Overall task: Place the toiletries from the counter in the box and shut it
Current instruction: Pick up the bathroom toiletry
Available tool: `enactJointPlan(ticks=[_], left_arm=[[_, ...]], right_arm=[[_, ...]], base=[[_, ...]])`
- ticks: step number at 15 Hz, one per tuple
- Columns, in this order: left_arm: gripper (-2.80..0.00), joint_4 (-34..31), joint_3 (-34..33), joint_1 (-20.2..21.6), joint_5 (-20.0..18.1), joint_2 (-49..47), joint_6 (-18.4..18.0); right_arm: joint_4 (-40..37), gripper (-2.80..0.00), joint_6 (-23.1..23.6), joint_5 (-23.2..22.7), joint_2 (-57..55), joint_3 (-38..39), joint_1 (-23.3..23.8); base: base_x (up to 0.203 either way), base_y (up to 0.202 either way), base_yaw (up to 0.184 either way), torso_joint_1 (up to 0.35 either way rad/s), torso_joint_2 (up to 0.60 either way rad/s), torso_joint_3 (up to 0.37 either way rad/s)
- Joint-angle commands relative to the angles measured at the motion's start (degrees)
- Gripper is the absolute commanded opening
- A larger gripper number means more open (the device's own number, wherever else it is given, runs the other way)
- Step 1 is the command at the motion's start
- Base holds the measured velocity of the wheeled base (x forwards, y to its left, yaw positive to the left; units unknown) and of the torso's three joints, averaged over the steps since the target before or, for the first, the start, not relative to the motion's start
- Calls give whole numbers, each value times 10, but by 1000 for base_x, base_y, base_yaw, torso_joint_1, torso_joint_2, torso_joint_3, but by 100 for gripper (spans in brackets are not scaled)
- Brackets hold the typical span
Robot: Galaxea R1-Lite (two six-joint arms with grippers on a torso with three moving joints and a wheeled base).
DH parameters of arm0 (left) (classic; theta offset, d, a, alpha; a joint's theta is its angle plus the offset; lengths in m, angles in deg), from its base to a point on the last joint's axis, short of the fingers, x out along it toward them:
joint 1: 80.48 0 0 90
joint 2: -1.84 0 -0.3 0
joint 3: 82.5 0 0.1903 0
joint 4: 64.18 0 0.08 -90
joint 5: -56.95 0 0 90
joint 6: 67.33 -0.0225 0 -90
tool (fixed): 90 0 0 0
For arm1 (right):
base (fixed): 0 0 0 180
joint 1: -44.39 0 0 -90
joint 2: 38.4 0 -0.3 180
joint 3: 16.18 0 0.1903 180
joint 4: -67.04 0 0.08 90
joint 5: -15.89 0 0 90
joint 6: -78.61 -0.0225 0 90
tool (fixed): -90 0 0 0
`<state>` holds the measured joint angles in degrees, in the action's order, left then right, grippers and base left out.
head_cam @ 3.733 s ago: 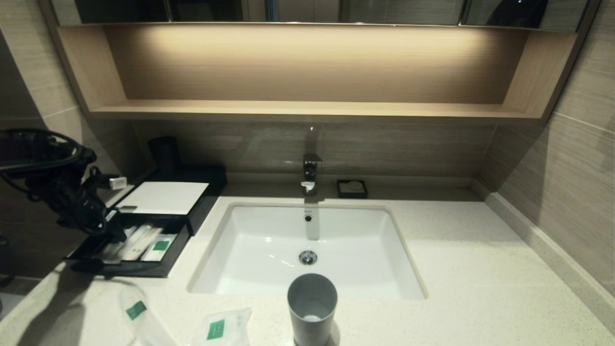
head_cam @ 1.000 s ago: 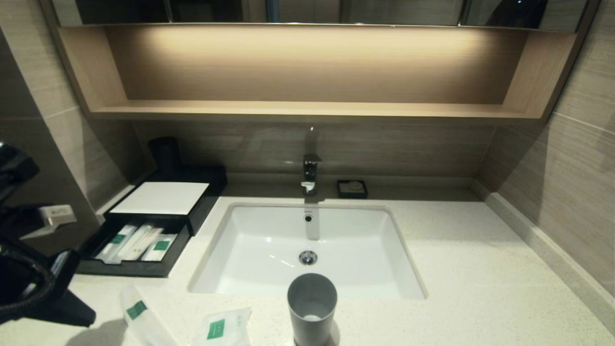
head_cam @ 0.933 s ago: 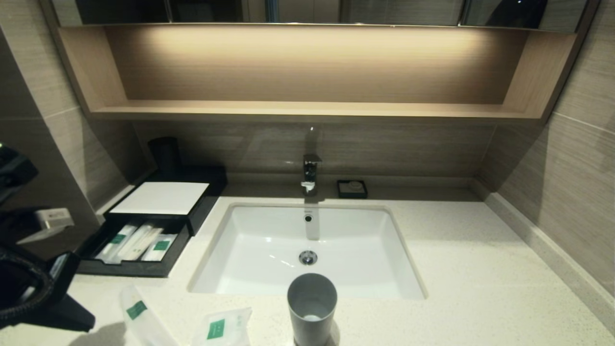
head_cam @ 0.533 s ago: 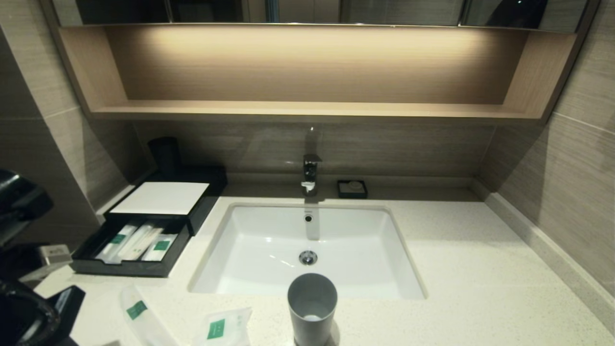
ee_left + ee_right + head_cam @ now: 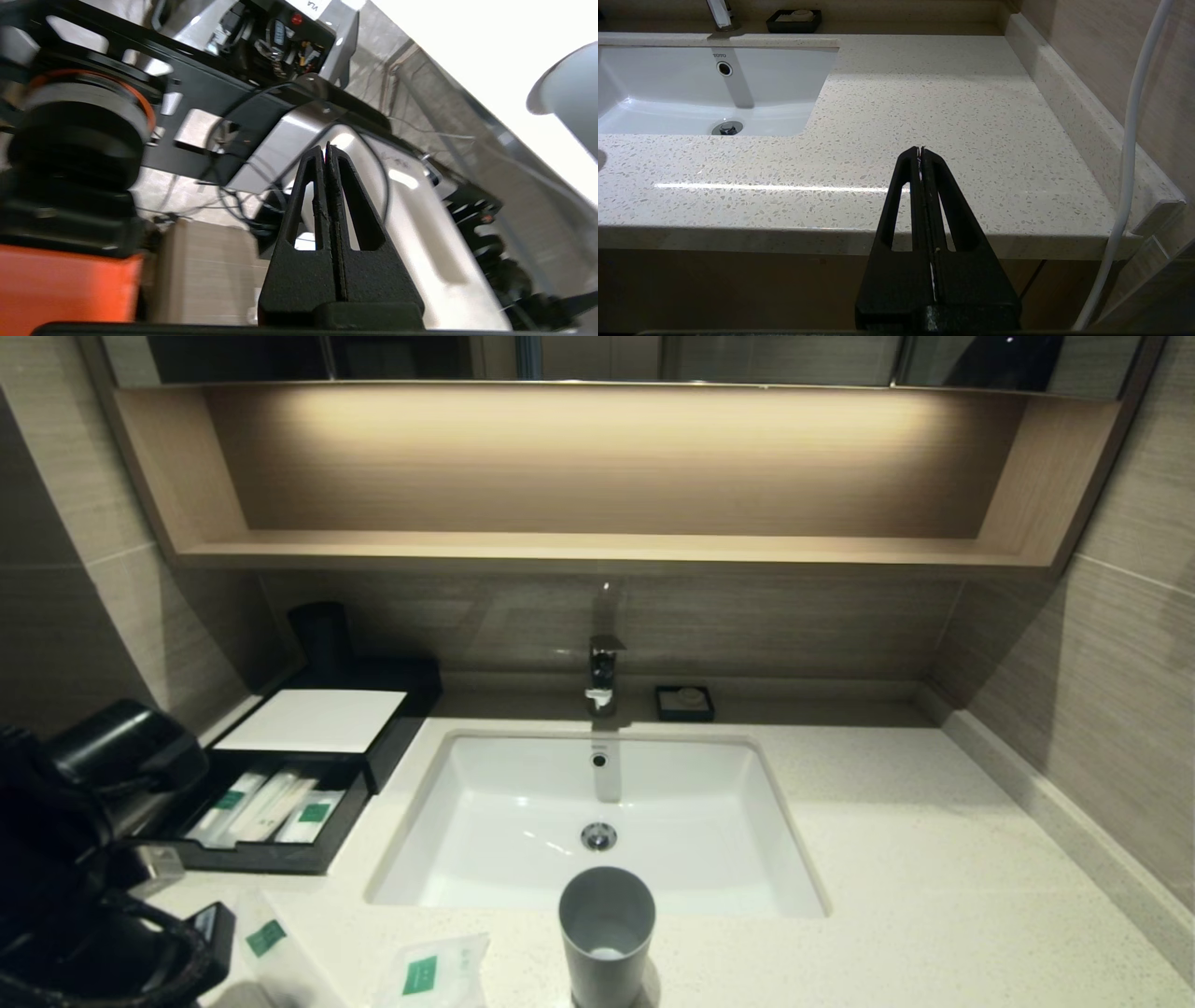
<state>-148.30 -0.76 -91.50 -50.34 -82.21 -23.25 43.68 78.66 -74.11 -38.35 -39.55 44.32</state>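
The black box (image 5: 313, 719) stands at the counter's (image 5: 896, 859) back left, its front drawer (image 5: 261, 859) pulled out. Three toiletries lie side by side in the drawer: a green-labelled packet (image 5: 229, 800), a long thin one (image 5: 271, 803) and a squarish one (image 5: 314, 813). Two more packets lie on the counter's near edge, one narrow (image 5: 264, 938) and one squarish (image 5: 420, 975). My left arm (image 5: 84, 859) is at the near left corner, just left of the narrow packet. The left gripper (image 5: 325, 148) is shut and empty, facing my own body. The right gripper (image 5: 920, 150) is shut and empty, low before the counter's front edge on the right.
A grey cup (image 5: 607, 933) stands at the near edge in front of the white sink (image 5: 597, 803). A faucet (image 5: 604, 672) and a black soap dish (image 5: 684, 702) sit at the back. The wooden shelf (image 5: 597, 546) hangs above. A dark cup (image 5: 319, 635) stands behind the box.
My left arm has left the drawer, moved to the near left corner, and now reaches up beside the narrow packet on the counter. Packets, box and right arm are unchanged.
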Motion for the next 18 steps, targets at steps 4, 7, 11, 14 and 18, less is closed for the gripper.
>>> enactJointPlan(ticks=[4, 7, 11, 14, 18], left_arm=[[-280, 51, -13, -45, 44, -54, 97], [-280, 88, -39, -45, 62, -71, 111], [-280, 116, -53, -44, 64, -77, 118], [-280, 140, -63, -44, 63, -77, 124], [-280, 150, -78, -44, 62, -79, 124]], right_arm=[[0, -280, 1, 0, 0, 1, 0], [0, -280, 0, 0, 0, 1, 0], [0, -280, 1, 0, 0, 1, 0], [0, -280, 1, 0, 0, 1, 0], [0, -280, 0, 0, 0, 0, 0]], base=[[0, 0, 0, 0, 0, 0], [0, 0, 0, 0, 0, 0], [0, 0, 0, 0, 0, 0], [0, 0, 0, 0, 0, 0], [0, 0, 0, 0, 0, 0]])
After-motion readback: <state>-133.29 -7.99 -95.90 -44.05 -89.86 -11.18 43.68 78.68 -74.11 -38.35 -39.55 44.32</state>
